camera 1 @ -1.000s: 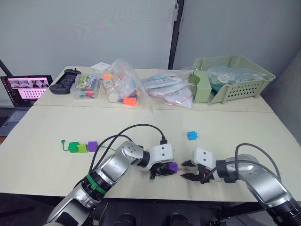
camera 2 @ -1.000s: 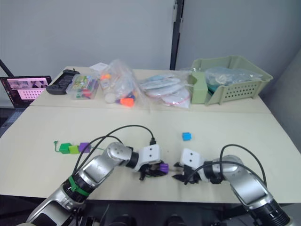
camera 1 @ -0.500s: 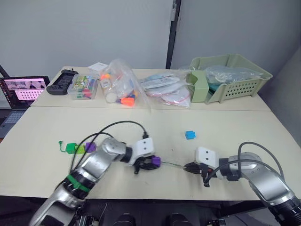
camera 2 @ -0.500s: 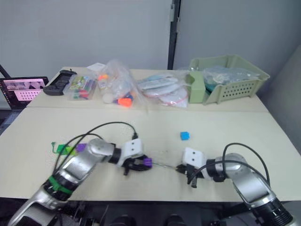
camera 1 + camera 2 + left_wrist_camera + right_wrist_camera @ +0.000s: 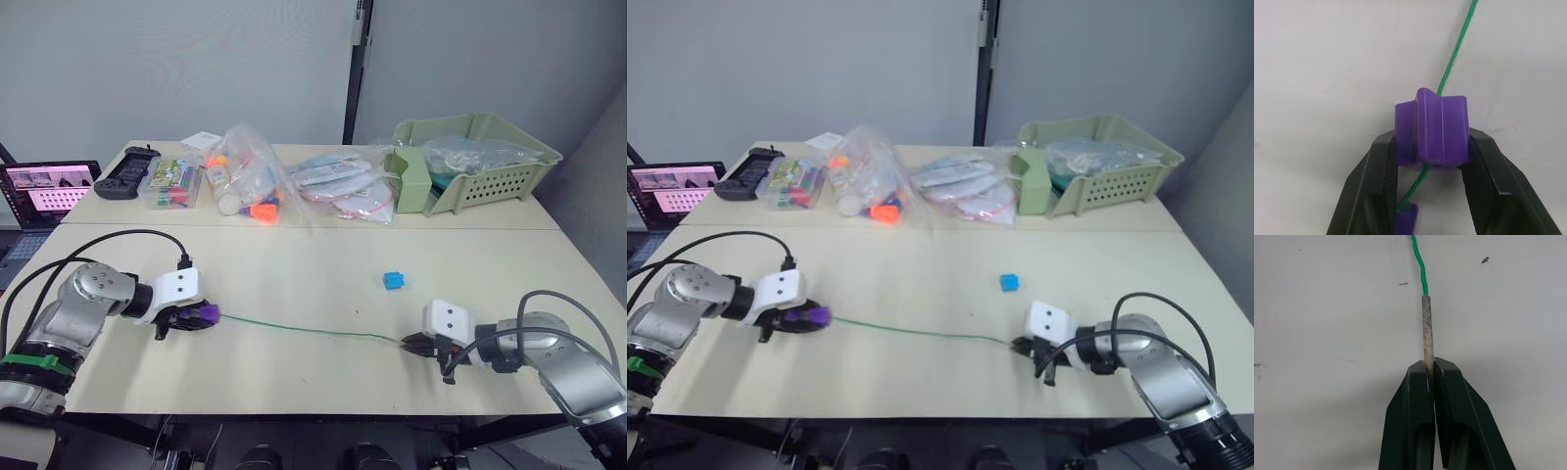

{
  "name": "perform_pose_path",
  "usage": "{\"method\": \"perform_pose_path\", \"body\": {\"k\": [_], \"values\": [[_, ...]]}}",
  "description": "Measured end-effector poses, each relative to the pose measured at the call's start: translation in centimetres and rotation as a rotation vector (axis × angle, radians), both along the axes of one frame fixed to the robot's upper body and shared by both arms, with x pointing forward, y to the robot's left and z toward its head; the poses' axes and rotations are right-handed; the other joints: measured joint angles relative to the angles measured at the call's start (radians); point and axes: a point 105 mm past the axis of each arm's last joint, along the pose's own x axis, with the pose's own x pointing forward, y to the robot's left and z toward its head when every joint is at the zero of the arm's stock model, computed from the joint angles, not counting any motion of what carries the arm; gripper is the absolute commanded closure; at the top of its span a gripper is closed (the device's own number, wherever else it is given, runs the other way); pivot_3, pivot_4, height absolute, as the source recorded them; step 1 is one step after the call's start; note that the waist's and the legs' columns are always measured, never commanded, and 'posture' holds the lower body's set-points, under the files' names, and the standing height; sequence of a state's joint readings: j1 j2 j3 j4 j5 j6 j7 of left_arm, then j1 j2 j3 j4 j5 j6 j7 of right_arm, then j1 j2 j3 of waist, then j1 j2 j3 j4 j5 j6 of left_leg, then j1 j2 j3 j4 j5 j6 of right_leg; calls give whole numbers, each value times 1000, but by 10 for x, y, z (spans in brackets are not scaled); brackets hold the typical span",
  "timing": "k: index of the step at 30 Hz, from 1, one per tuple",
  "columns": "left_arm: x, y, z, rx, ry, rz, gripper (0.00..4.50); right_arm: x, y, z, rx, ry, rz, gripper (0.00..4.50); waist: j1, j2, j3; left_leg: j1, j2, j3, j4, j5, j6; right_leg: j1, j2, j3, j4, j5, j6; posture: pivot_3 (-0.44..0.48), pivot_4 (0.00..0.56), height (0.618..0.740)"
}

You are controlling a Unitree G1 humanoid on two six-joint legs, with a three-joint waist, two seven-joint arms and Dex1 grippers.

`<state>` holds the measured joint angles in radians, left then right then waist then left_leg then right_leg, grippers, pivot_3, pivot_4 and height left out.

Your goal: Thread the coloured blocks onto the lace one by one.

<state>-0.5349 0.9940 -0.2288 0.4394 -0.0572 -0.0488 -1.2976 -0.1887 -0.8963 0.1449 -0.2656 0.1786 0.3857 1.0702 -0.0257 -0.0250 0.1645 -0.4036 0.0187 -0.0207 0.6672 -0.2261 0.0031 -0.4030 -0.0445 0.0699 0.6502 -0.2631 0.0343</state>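
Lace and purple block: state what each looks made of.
The lace looks like braided green cord, its twisted weave showing in the left wrist view. Its tip looks stiff and dull grey, possibly metal or hardened coating. The purple block looks like moulded plastic, smooth with a slight sheen and crisp ridges.

Right gripper (image 5: 1430,368) clamped tight on stiff silvery tip (image 5: 1426,328) of lace (image 5: 1420,264), black fingers (image 5: 1413,401) pressed together around its lower end. Tip pointing toward 12 o'clock, green cord continuing from its far end toward 11 o'clock, out past frame edge. Pale table (image 5: 1327,333) beneath, small dark specks at 1 o'clock.
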Motion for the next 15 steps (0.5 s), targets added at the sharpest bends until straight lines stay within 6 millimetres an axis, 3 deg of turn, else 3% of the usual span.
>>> {"method": "perform_pose_path", "body": {"k": [5,7,9,13,15], "values": [[-1,8,0,16,-12,9,3195,0,1,1,0,-3,6,4500,-6,1,-1,1,0,1,0,0,0,-1,0,0,3,0,0,0,150,740],[-2,6,0,-5,-12,16,2138,0,1,1,1,-2,10,4500,-8,1,-1,1,0,1,0,0,0,-1,-1,0,5,0,0,0,150,740],[-4,1,2,-36,6,20,1534,0,4,1,5,-3,18,4500,-8,1,-1,0,0,1,0,0,0,-1,-1,0,5,0,0,0,150,740],[-8,-41,3,-154,63,-54,230,2,13,4,14,-5,41,4500,2,-1,0,-3,-1,-1,2,0,0,-2,-1,0,5,-1,0,0,150,740],[-12,-65,9,-230,82,-93,230,2,21,4,20,2,60,4500,8,-1,1,-4,-1,-1,3,0,0,-3,-1,0,5,-1,0,0,150,740]]}}
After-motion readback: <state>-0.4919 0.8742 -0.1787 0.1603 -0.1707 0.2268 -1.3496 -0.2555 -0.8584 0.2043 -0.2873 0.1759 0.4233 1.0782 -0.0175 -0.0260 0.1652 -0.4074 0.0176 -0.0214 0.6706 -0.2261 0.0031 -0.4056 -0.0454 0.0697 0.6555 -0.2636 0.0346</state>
